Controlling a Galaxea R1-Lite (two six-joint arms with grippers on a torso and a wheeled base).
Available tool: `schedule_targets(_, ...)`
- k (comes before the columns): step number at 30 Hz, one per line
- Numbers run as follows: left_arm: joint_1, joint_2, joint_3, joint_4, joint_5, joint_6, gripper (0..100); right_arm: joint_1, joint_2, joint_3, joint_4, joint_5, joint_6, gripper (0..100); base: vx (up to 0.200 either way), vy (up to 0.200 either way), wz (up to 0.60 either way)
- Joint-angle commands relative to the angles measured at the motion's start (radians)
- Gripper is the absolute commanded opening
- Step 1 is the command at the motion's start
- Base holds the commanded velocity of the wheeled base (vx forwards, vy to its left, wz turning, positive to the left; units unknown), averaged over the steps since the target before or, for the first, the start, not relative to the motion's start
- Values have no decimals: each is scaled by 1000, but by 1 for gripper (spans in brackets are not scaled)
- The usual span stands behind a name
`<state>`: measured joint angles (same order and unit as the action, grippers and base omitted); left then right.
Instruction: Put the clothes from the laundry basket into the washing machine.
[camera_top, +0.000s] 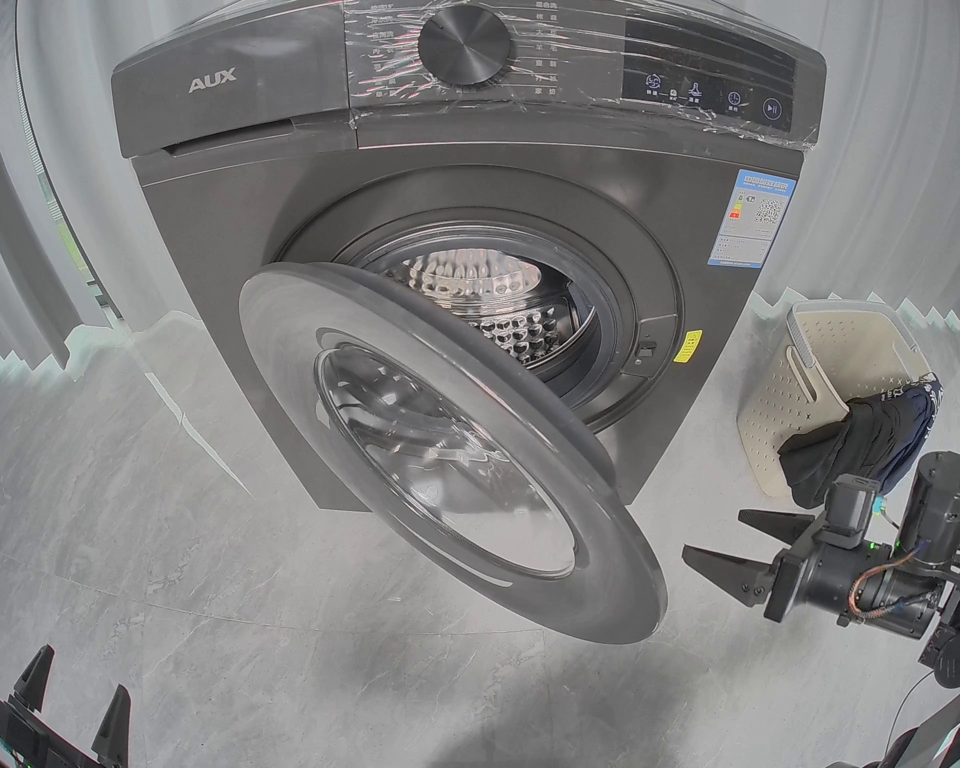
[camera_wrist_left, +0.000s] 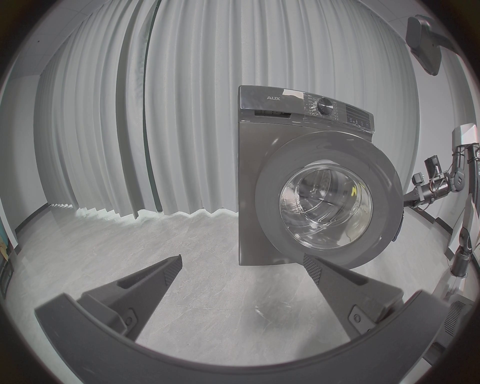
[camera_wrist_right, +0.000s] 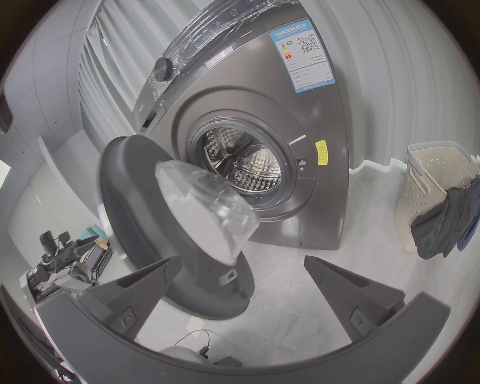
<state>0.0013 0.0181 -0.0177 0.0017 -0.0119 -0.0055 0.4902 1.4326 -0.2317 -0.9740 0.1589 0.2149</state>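
Black right arm, tapered dark jaws.

grey marbled floor, washing machine on it, laundry basket beside, robot's rt

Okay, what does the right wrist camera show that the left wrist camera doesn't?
Right wrist view: the drum through the open front, the basket standing beside the washer, and dark clothes draped over its rim.

Left wrist view: the outer face of the door, which hides the opening from that side.

Both: the washer with its door swung open, the curtain, the pale floor, and each arm's own hand open in front, the left hand and the right hand.
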Motion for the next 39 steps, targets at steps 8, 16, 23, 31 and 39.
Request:
schedule_targets(8, 0, -18, 16, 0, 0, -1, 100, 96, 192, -60, -11, -58, 6, 100, 0, 0, 0)
schedule_targets(16, 0, -18, 16, 0, 0, -1, 100, 195, 175, -21, -11, -73, 14, 100, 0, 0, 0)
schedule_targets(23, 0, -18, 16, 0, 1, -1, 100, 140, 239, -121, -11, -151, 38, 100, 0, 0, 0)
schedule_targets(31, 0, -18, 16, 0, 0, -1, 100, 91, 410, -294, -11, -190, 103, 100, 0, 0, 0)
schedule_targets(39, 0, -18, 15, 1, 0, -1, 100, 142, 497, -307, -83, -196, 95, 100, 0, 0, 0)
